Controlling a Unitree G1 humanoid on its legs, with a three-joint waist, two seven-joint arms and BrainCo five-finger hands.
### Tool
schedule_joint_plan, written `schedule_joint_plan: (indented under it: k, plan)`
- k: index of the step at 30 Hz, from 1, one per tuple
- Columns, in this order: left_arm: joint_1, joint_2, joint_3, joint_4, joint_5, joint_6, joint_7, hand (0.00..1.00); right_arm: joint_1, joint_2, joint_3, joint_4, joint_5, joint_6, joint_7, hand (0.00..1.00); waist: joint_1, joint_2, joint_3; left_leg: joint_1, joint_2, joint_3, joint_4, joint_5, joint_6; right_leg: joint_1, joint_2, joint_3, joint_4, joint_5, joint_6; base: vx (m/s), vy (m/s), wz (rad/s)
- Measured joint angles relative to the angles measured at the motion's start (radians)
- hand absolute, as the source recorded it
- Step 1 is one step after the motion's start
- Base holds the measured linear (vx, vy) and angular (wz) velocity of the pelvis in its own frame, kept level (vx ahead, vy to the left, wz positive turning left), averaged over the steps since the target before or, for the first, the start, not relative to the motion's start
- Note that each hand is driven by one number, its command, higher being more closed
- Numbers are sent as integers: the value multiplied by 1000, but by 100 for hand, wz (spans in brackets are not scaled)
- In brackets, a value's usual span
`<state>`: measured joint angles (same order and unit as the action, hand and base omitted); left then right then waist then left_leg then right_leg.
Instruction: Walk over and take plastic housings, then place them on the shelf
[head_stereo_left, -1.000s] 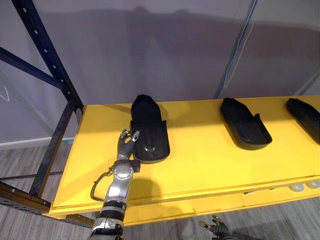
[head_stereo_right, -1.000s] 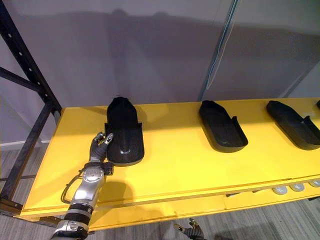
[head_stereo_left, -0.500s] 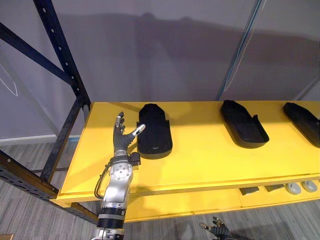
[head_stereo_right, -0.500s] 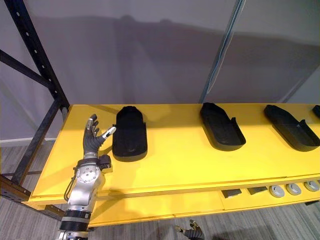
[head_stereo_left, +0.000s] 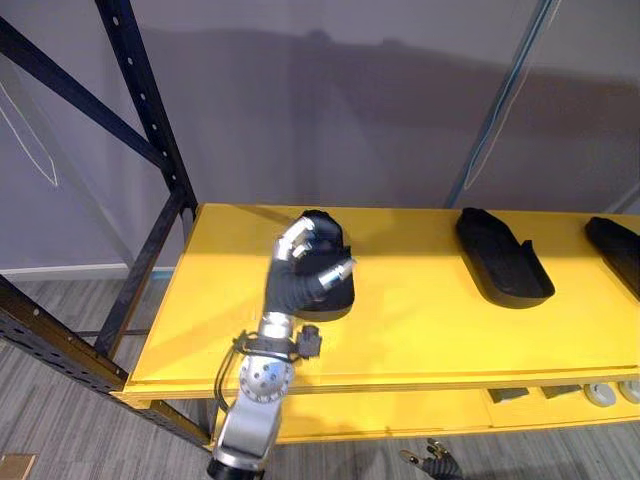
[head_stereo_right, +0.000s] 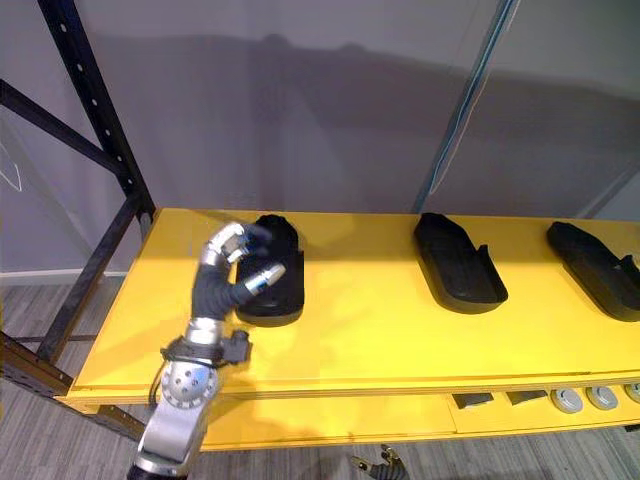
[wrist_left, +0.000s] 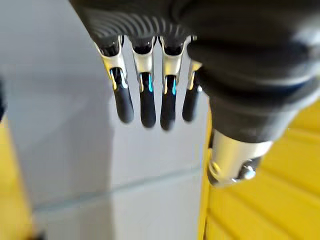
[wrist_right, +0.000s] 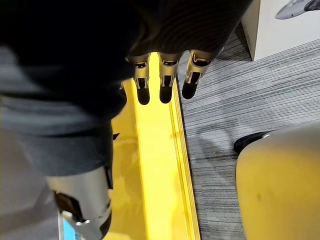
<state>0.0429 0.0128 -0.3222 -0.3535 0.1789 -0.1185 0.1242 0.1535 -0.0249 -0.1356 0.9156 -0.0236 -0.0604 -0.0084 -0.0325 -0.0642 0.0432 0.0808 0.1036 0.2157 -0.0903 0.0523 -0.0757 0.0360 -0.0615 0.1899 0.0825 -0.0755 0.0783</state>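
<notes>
Housing (head_stereo_right: 285, 300) is lying flat and stable near the shelf's (head_stereo_left: 420, 330) left end, apparently delivered; left hand (head_stereo_left: 305, 265) is hovering above it, fingers loose, gripping nothing. Right hand (wrist_right: 161, 85) is hanging open, empty.

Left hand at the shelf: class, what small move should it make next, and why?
Probably draw the left hand back from the yellow shelf, toward the robot. Its fingers are relaxed and hold nothing, and it hovers by the leftmost plastic housing, which lies flat on the shelf. That placement looks done. The right hand hangs low, open.
</notes>
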Motion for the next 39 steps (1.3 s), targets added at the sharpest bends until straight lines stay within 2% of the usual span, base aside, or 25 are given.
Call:
schedule_joint_plan:
  k: [4,9,20,39]
  plan:
    - [43,-1,-19,45,9,-1,-46,100,4,0,2,0,0,0,0,0,11,0,-3,4,1,7,0,0,-1,0,1,7,1,0,1,-9,10,-3]
    - [50,-5,-17,181,48,15,-49,100,6,0,30,-1,0,-1,0,0,16,-1,-11,8,2,20,0,1,-2,-1,-1,17,0,0,1,5,22,-7]
    - [34,-8,35,473,119,63,-11,100,5,26,41,-3,-3,1,0,0,13,3,-22,12,0,28,2,1,-1,-3,0,13,-7,-1,2,5,7,-1]
    - [-178,-15,130,679,129,52,47,100,-13,26,39,8,-4,9,-8,0,-21,7,-24,-9,-1,28,3,-12,-9,-16,-1,14,-47,3,-5,-8,6,0]
